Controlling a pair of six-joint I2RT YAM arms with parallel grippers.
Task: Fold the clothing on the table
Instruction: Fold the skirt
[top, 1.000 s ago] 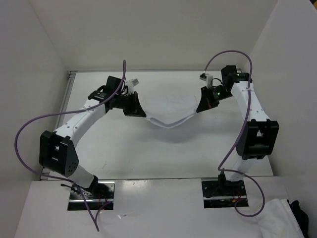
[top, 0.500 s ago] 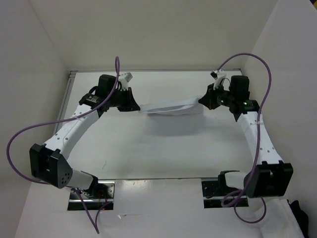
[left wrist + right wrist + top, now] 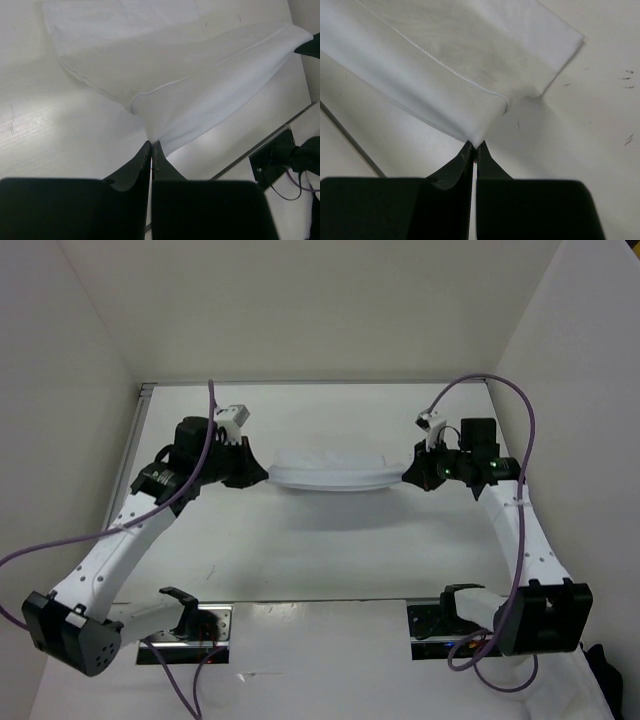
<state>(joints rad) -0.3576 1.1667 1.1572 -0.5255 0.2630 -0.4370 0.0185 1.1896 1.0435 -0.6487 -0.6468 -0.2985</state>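
Observation:
The clothing [image 3: 330, 470] is a thin white garment stretched between my two grippers over the middle of the table [image 3: 300, 550], doubled over with its near edge lifted. My left gripper [image 3: 262, 473] is shut on its left corner. In the left wrist view the black fingertips [image 3: 151, 146] pinch the clothing [image 3: 200, 95] where its hem meets them. My right gripper [image 3: 406, 472] is shut on the right corner. The right wrist view shows the clothing [image 3: 450, 70] running up and left from that gripper [image 3: 475, 145].
White walls border the table on the left, back and right. The arm base plates [image 3: 185, 633] sit at the near edge. A bulkier white cloth heap [image 3: 565, 685] beside a dark garment [image 3: 610, 670] lies at the bottom right corner, off the table.
Both grippers have moved farther apart, drawing the clothing tauter. It hung sagging between them a second ago; now it is folded over itself and lies flatter.

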